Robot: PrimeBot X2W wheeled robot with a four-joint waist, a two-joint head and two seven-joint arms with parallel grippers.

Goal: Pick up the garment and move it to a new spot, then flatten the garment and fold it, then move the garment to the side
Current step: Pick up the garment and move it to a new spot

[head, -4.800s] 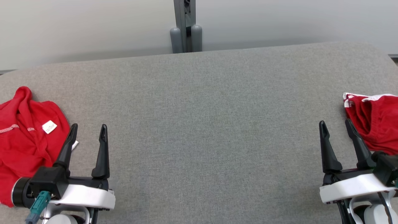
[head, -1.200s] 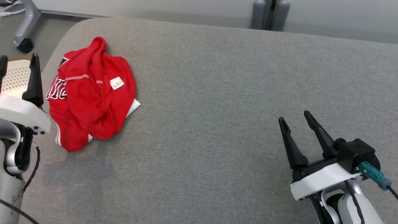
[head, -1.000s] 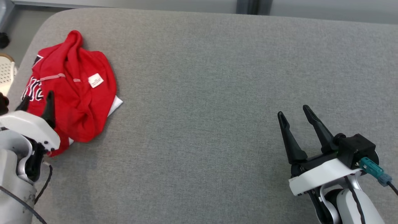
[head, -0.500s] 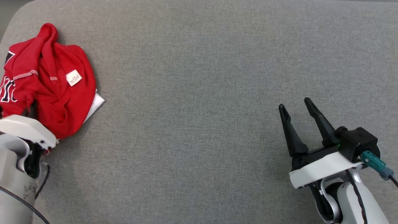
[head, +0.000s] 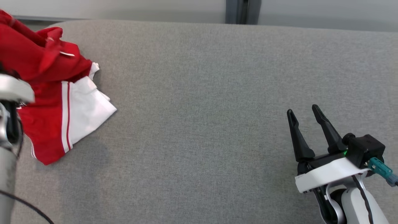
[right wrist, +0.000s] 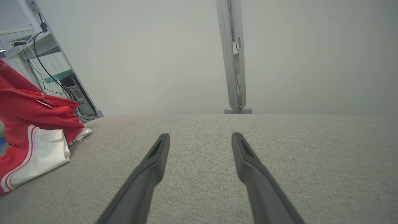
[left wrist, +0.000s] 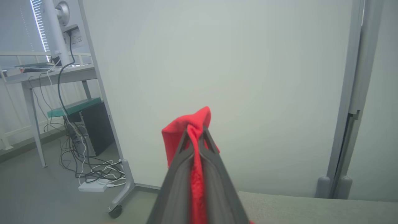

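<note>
The garment [head: 53, 102] is red with white panels and stripes. Its upper part is lifted off the grey table [head: 202, 93] at the far left, and its lower end still trails on the surface. In the left wrist view my left gripper [left wrist: 195, 132] is shut on a fold of the red garment [left wrist: 186, 127], raised above the table. My left arm's pale wrist [head: 12, 90] shows at the head view's left edge, its fingers out of frame. My right gripper [head: 304, 113] hovers open over the table's right part with nothing between its fingers [right wrist: 158, 152]. The garment [right wrist: 34, 130] also hangs at the right wrist view's left.
A grey post [head: 242, 11] stands behind the table's far edge against a pale wall. Beyond the table's left end are a desk with cables [left wrist: 62, 118] and a wheeled stand foot [left wrist: 119, 199]. The table's rounded far-left corner [head: 62, 25] lies near the garment.
My left gripper has shut on the garment and lifted it, so the crumpled heap now hangs stretched with its white panel showing. The head camera has tilted up. The right gripper stays open.
</note>
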